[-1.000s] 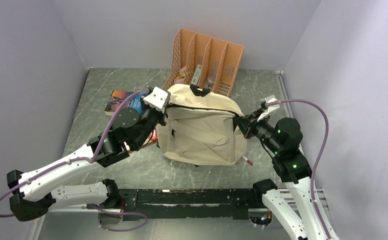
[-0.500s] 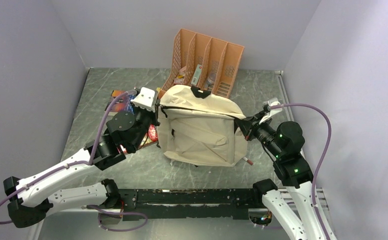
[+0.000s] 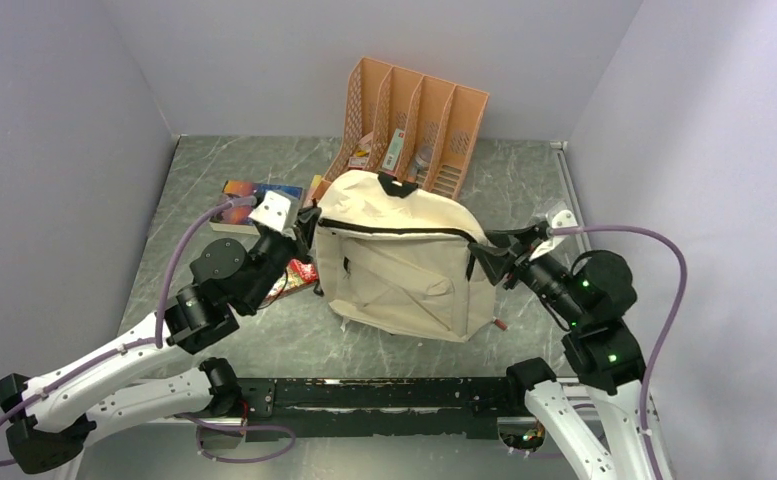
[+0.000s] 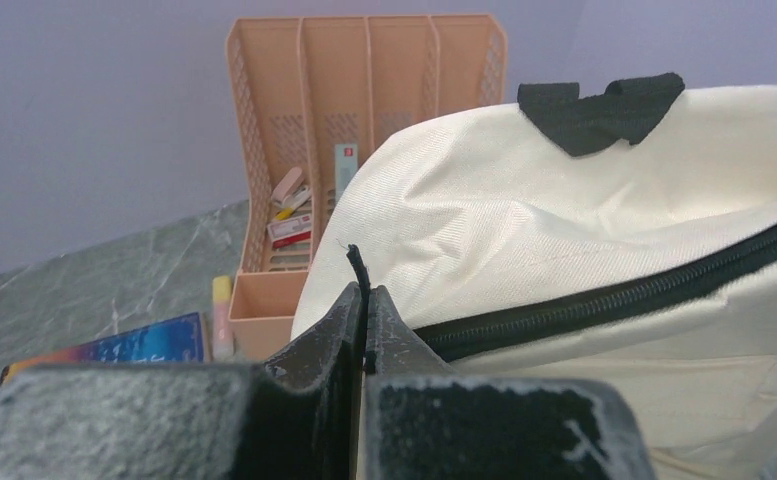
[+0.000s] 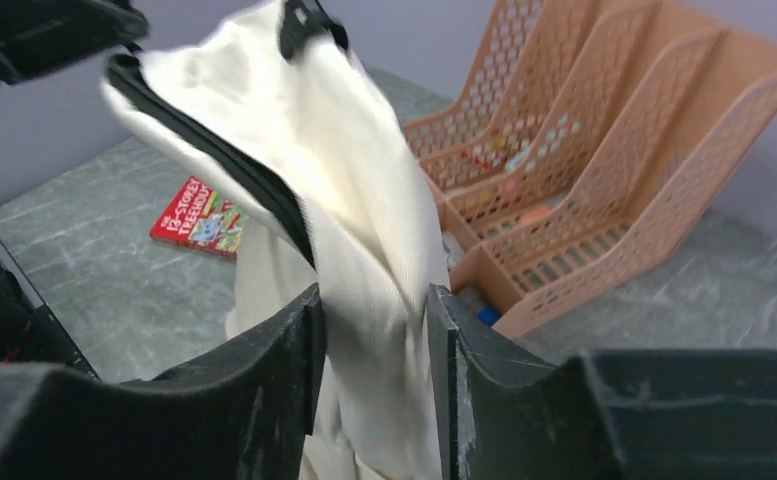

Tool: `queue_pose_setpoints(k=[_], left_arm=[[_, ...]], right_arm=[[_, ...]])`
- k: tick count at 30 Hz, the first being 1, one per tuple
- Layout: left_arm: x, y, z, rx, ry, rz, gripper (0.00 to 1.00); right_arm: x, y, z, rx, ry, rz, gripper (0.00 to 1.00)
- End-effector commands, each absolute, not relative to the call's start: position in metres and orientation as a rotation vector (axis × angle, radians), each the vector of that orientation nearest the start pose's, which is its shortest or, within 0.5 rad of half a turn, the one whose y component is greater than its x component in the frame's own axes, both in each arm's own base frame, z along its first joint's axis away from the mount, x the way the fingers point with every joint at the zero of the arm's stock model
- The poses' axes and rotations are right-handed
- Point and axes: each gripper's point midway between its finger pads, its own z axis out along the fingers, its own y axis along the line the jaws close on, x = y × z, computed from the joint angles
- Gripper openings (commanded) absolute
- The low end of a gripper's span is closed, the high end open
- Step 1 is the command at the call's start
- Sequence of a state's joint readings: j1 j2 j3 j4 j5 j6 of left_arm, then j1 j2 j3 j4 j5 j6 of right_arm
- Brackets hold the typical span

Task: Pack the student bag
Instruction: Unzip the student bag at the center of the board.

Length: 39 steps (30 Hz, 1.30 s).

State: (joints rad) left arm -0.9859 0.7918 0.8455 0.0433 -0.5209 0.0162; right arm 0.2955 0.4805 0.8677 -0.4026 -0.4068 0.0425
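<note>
One firm hold: your left gripper (image 4: 364, 330) pinches zipper tab (image 4: 357, 265) at left corner of student bag (image 3: 404, 275); right gripper (image 5: 369, 300) parted loosely round right edge, fabric may slip free

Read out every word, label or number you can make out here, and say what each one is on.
"13-STOREY TREEHOUSE": cover of the red paperback book, right wrist view.
Too blurred to read: cover print on the blue and orange book.
Too small to read: labels on the small packs in the orange plastic file organizer.
No print visible: the cream fabric backpack.
</note>
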Motion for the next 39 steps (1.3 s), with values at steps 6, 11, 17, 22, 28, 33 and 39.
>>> queue_pose_setpoints(k=[6, 11, 17, 22, 28, 33, 39], left_arm=[[0.23, -0.217, 0.361, 0.354, 1.385, -0.521, 0.05], [0.227, -0.217, 0.353, 0.345, 1.391, -0.549, 0.05], [0.226, -0.217, 0.346, 0.336, 1.405, -0.56, 0.05], [0.227, -0.216, 0.346, 0.326, 1.402, -0.559, 0.05], [0.227, -0.22, 0.343, 0.342, 1.409, -0.562, 0.05], [0.227, -0.222, 0.346, 0.346, 1.403, -0.563, 0.05], [0.226, -0.22, 0.349, 0.342, 1.397, -0.573, 0.05]], right_arm=[[0.162, 0.127, 0.403, -0.658, 1.348, 0.494, 0.51], [0.164, 0.145, 0.41, -0.746, 1.369, 0.581, 0.56], [0.179, 0.167, 0.416, -0.83, 1.458, 0.709, 0.67], [0.193, 0.177, 0.421, -0.847, 1.49, 0.747, 0.67], [0.211, 0.209, 0.413, -0.964, 1.558, 0.734, 0.66], [0.202, 0.26, 0.398, -1.188, 1.562, 0.601, 0.66], [0.191, 0.307, 0.381, -1.376, 1.506, 0.344, 0.69]])
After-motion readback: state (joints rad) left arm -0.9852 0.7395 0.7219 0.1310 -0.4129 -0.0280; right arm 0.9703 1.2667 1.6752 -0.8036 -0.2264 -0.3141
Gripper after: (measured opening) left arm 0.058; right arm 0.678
